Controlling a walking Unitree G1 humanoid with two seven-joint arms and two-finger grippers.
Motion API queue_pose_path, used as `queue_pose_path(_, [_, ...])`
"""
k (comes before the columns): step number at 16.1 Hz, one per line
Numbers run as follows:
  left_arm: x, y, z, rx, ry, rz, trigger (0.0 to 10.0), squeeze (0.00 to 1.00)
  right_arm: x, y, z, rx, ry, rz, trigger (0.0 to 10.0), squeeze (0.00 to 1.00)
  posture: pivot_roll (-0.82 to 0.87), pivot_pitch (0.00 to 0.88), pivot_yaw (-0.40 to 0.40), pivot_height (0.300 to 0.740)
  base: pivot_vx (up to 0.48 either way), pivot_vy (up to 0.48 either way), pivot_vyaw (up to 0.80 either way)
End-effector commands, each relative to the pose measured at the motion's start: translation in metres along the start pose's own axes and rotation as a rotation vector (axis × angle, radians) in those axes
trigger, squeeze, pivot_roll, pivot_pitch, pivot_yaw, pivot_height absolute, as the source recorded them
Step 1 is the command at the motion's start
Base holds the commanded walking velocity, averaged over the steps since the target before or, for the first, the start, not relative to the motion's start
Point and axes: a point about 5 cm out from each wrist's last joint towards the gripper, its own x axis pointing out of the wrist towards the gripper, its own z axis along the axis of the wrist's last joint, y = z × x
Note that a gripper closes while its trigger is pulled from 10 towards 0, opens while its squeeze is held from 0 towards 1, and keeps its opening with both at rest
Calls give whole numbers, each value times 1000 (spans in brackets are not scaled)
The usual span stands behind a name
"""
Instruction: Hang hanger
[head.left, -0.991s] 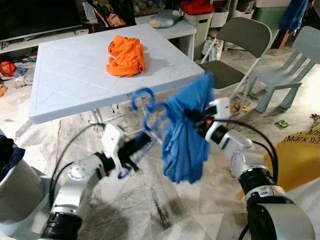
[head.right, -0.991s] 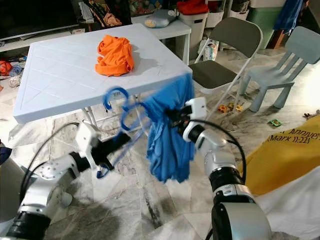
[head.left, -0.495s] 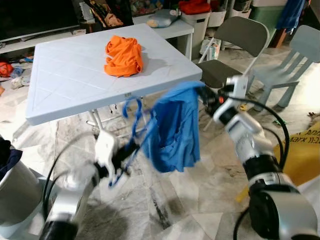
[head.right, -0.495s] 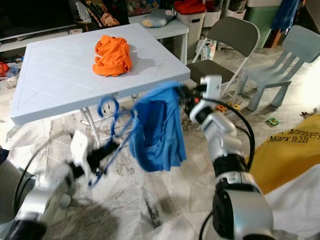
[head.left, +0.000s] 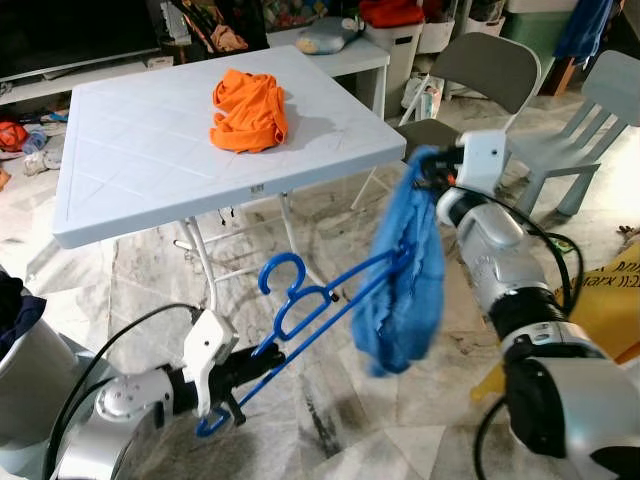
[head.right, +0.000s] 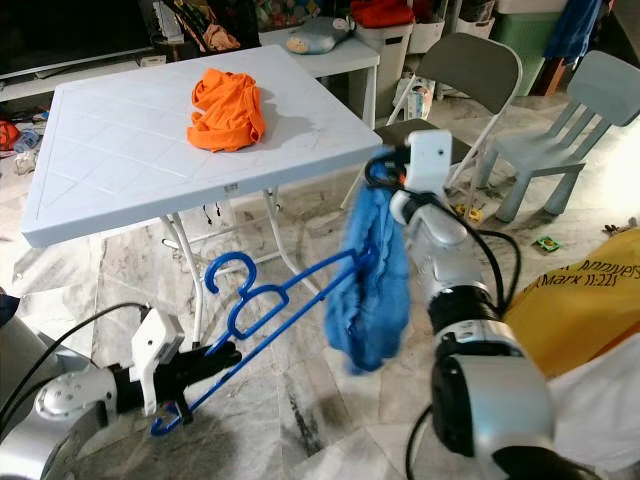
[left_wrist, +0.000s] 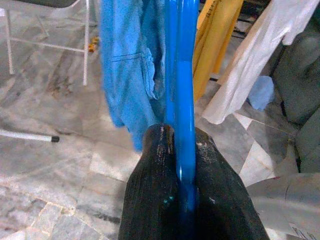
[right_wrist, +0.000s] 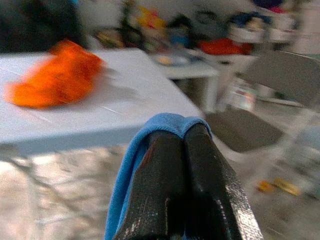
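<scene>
Left gripper (head.left: 228, 385) low, over the floor in front of the table (head.left: 140, 170); fingers (left_wrist: 160, 200) clamped tight on one end of the blue hanger (head.left: 310, 310). Hanger held clear of the floor, long axis rising from left gripper up and toward the robot's right; hook (head.left: 283, 272) curled upward near mid-length, free of any support.

Far end of hanger buried in the blue garment (head.left: 405, 280), which hangs in a bunch. Right gripper (head.right: 385, 168) raised beside the table's corner, pinched shut on the garment's top fold; cloth wraps over fingertips (right_wrist: 172, 145) in the right wrist view.

Key relation: garment lies up and right from the left gripper along the hanger's axis; right gripper directly above it, so nearer. Judged: garment not yet seated squarely on hanger.

Hard to make out: how the hanger's far arm sits inside the cloth, hidden by folds. No rail or rod for hanging identified. Right wrist view blurred. Orange cloth (head.left: 250, 105) lies on the table, well apart; grey folding chair (head.left: 470, 95) behind right arm.
</scene>
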Motion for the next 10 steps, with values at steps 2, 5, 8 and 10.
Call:
queue_pose_path(2, [-10, 8, 7, 13, -28, 99, 0, 0, 0, -17, 6, -111, 1, -118, 0, 0, -40, 0, 6, 740, 0, 0, 0])
queue_pose_path(5, [-12, 18, 8, 13, -73, 263, 0, 0, -4, -31, 2, -155, 16, -182, 0, 0, -36, 0, 5, 740, 0, 0, 0])
queue_pose_path(8, [-6, 19, 19, 17, -176, 519, 7294, 0, -9, -4, -12, -24, -6, 61, 0, 0, -44, 0, 14, 740, 0, 0, 0])
queue_pose_path(10, [-3, 15, 21, -8, -197, 611, 10000, 0, -14, 10, -20, -2, -16, 160, 1843, 0, -34, 0, 17, 740, 0, 0, 0])
